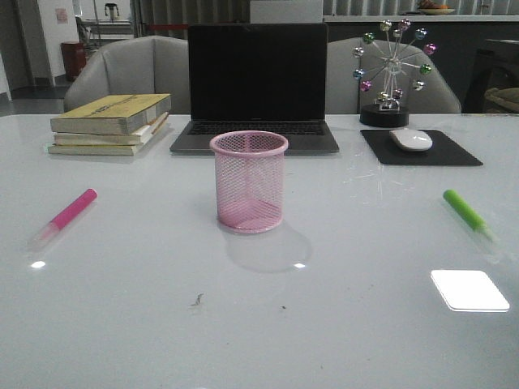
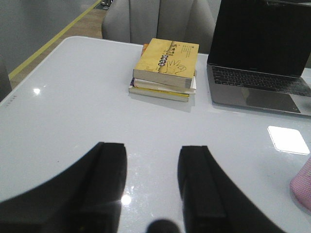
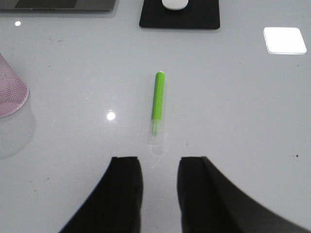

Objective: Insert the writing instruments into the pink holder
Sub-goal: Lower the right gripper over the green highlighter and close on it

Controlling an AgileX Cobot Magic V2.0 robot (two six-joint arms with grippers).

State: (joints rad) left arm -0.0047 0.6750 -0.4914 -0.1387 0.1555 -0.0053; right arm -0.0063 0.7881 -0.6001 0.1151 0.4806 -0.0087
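Note:
The pink wire-mesh holder (image 1: 249,179) stands upright and empty in the middle of the white table; its edge shows in the left wrist view (image 2: 303,190) and the right wrist view (image 3: 10,93). A hot pink marker (image 1: 69,212) with a clear cap lies flat at the left. The bright green marker (image 1: 466,212) lies flat at the right. In the right wrist view the green marker (image 3: 157,106) lies just ahead of my open right gripper (image 3: 159,162), apart from it. My left gripper (image 2: 152,148) is open over bare table; the pink marker is out of its view. Neither gripper appears in the front view.
A stack of books (image 1: 112,123) sits back left, a dark laptop (image 1: 256,89) behind the holder, a white mouse (image 1: 411,139) on a black pad (image 1: 422,151) back right, and a ferris-wheel ornament (image 1: 392,73) beyond it. Chairs stand behind the table.

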